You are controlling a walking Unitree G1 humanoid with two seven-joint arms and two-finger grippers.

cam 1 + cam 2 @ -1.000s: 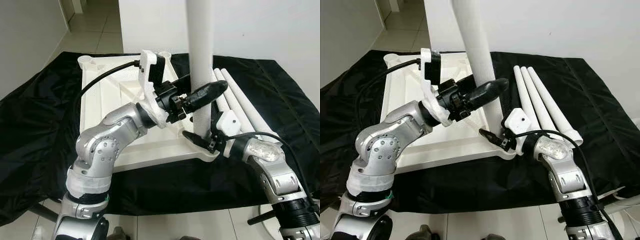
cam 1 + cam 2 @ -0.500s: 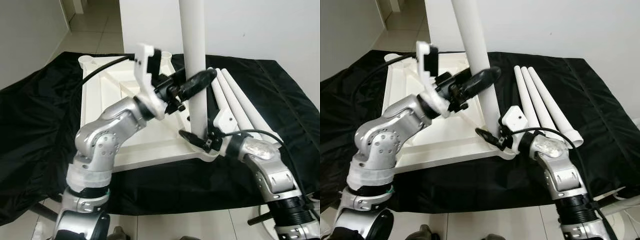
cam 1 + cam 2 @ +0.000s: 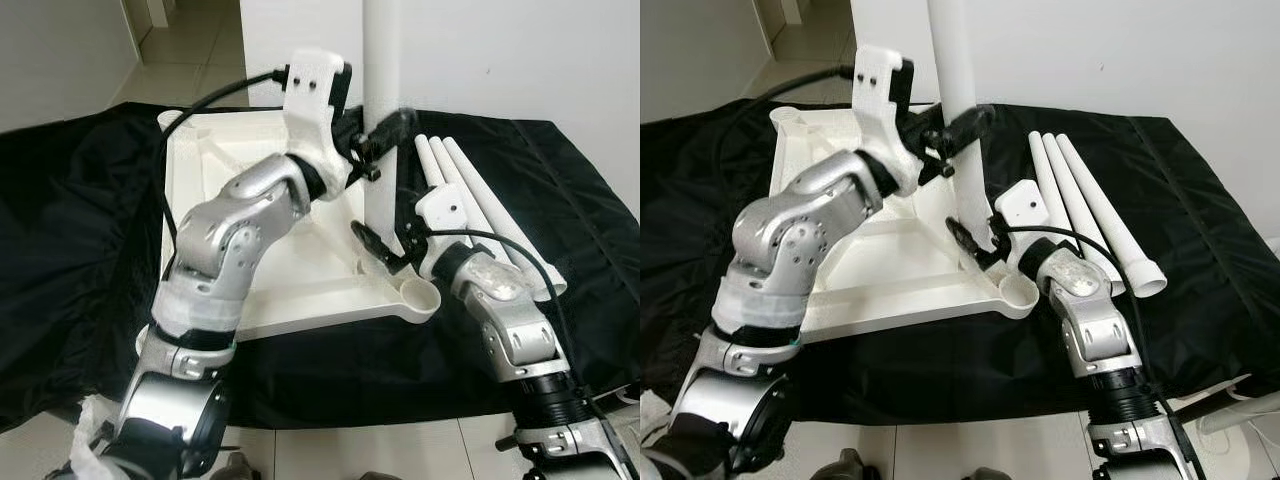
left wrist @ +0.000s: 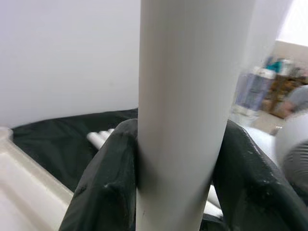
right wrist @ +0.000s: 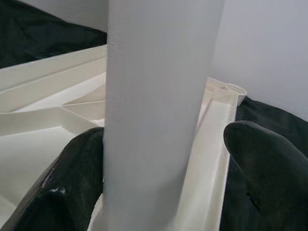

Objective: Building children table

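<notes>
The white table top (image 3: 300,300) lies upside down on a black cloth. One white leg (image 3: 381,60) stands upright over its right part, beside the right rim. My left gripper (image 3: 390,125) is shut on the leg (image 4: 183,96) partway up. Down at the leg's foot, my right gripper (image 3: 384,250) is open around it; in the right wrist view one finger (image 5: 72,183) touches the leg (image 5: 154,110), the other finger (image 5: 260,159) stands apart. The front right corner socket (image 3: 420,296) is open and holds nothing.
Three more white legs (image 3: 470,200) lie side by side on the black cloth (image 3: 80,250), right of the table top. Another socket (image 3: 172,120) sits at the far left corner. A white wall stands behind, and tiled floor (image 3: 400,450) lies in front.
My left gripper has carried the upright leg back from the front right corner socket, farther over the table top. The right gripper followed along at the leg's foot.
</notes>
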